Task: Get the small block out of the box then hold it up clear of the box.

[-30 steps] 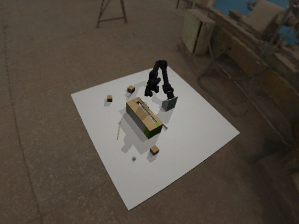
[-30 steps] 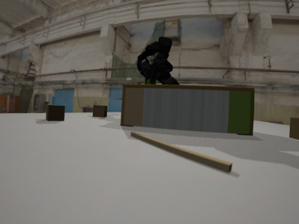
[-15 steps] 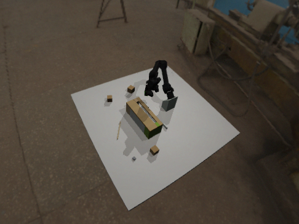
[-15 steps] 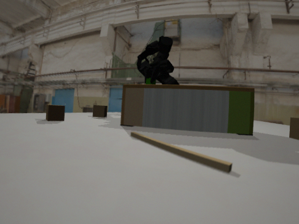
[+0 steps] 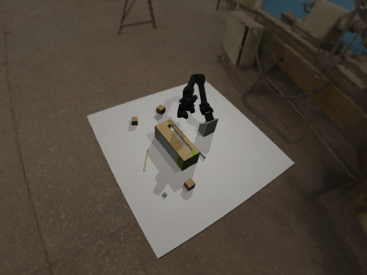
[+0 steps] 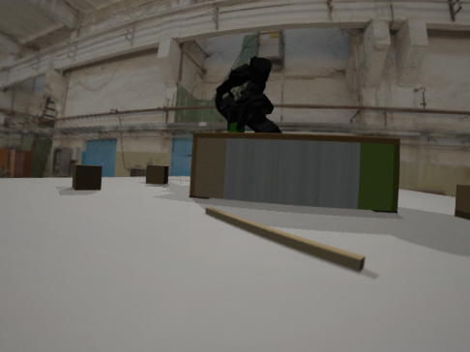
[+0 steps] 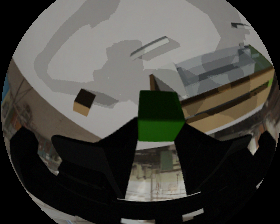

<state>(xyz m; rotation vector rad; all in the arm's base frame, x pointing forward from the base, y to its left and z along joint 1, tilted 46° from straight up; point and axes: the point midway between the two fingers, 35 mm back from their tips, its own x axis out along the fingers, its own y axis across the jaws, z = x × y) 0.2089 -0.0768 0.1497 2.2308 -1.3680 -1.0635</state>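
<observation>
The green block is between the fingertips of my gripper, which is shut on it. The block is raised off the table. In the exterior view it shows just above the top edge of the box, on the far side of it. The wrist view shows the box to the right of the block, with a gap between them in the top view. The box stands upright, with a long slot in its wooden top and a green end.
Wooden cubes stand around the box. A thin wooden stick lies before its front. A grey panel stands by the arm's base. A tiny grey cube lies beyond the green end.
</observation>
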